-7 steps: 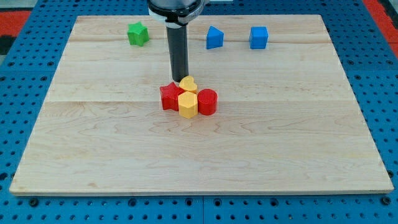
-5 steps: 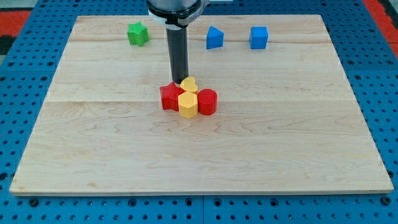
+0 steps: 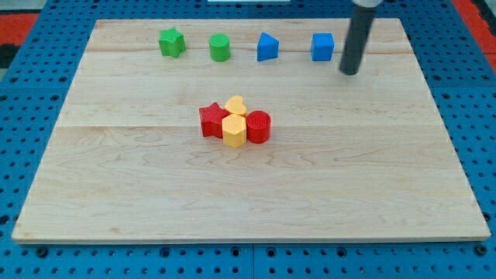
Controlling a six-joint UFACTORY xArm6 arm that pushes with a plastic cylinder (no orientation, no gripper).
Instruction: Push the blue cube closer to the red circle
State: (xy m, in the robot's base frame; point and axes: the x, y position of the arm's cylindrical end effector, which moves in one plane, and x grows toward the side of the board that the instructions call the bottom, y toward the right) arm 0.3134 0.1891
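Observation:
The blue cube [image 3: 322, 46] sits near the view's top right on the wooden board [image 3: 155, 186]. The red circle, a short red cylinder [image 3: 258, 126], sits at the board's middle, on the right side of a tight cluster. My tip [image 3: 350, 72] is just right of and slightly below the blue cube, apart from it. The rod rises to the view's top edge.
The cluster also holds a red star [image 3: 211, 120], a yellow hexagon [image 3: 234, 130] and a yellow heart [image 3: 235, 105]. Along the top row stand a green star [image 3: 171, 42], a green cylinder [image 3: 220, 47] and a blue triangle block [image 3: 267, 46].
My tip has moved from just above the cluster to the view's upper right, beside the blue cube. The green cylinder, hidden by the rod before, now shows. No block has moved.

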